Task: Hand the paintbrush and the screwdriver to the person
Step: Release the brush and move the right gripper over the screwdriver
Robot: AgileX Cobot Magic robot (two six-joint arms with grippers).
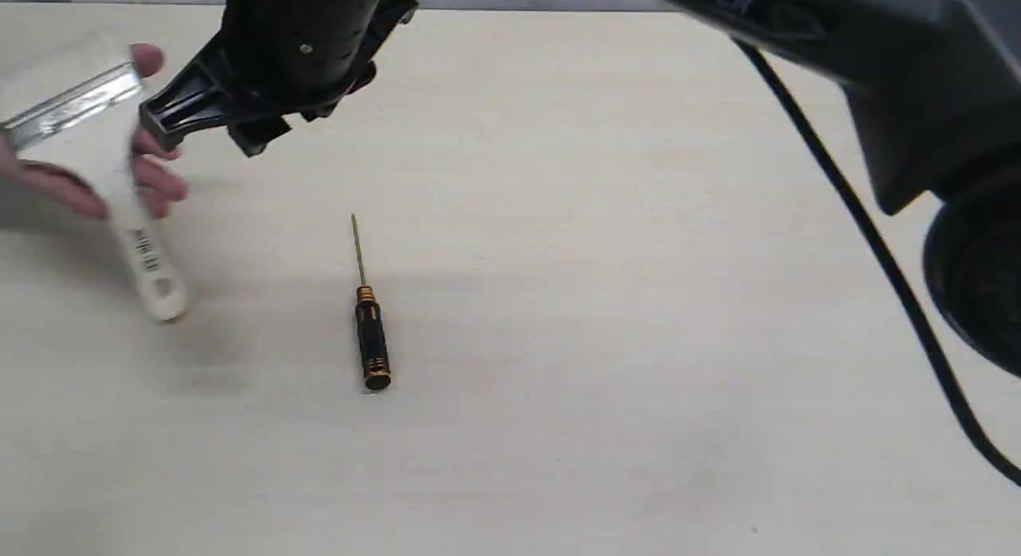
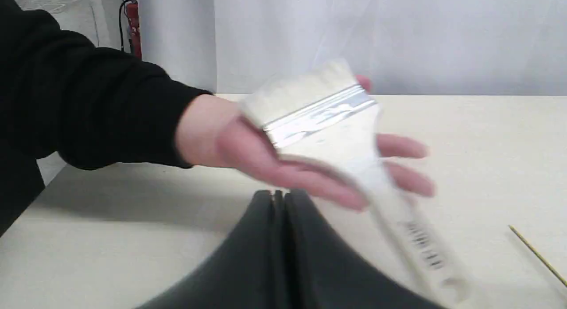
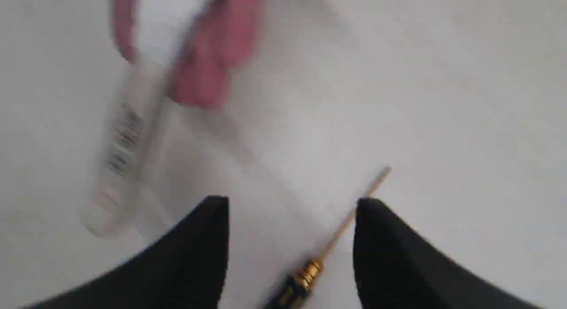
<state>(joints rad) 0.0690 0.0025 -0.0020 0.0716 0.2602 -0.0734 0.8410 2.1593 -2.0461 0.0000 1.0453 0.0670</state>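
The person's hand (image 1: 48, 181) (image 2: 221, 136) reaches in from the left in a black sleeve and holds the paintbrush (image 1: 147, 261) (image 2: 328, 118), a wide white brush with a silver band and a barcoded handle. My left gripper (image 2: 279, 193) is shut and empty just below that hand; the exterior view does not show it. The screwdriver (image 1: 371, 337) (image 3: 305, 273) lies flat on the table, its thin shaft pointing to the far edge. Its tip (image 2: 536, 253) shows in the left wrist view. My right gripper (image 1: 203, 137) (image 3: 290, 202) hangs open high above the screwdriver.
The light wooden table (image 1: 638, 380) spreads around the screwdriver. My right arm's grey link (image 1: 917, 61) and its black cable (image 1: 877, 253) cross the right side of the exterior view. A red fire extinguisher (image 2: 133, 25) stands by the white wall behind the person.
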